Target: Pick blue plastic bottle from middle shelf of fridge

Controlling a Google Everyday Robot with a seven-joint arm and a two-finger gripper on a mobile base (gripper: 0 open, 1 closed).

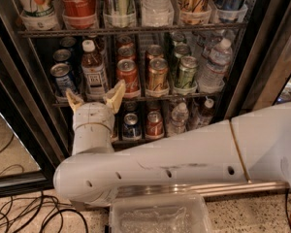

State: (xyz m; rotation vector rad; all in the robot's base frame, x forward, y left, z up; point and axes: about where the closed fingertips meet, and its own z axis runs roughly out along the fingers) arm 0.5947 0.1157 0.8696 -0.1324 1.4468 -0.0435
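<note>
The fridge (34, 130) stands open in front of me with wire shelves. On the middle shelf (184, 97) the blue plastic bottle (93, 72), brown drink with a white cap and a white-and-dark-blue label, stands second from the left, taller than the cans beside it. My gripper (95, 95) sits just below and in front of the bottle, at the shelf's front rail. Its two tan fingers (116, 94) are spread apart and point up, empty. The bottle's base is partly hidden by the gripper.
Cans flank the bottle: blue cans (63, 76) left, red (127, 74), gold (157, 74) and green (186, 73) right, then a clear water bottle (215, 64). Top shelf holds a Coca-Cola can (78, 1). Lower shelf has cans (154, 124). Cables (19, 217) lie on the floor.
</note>
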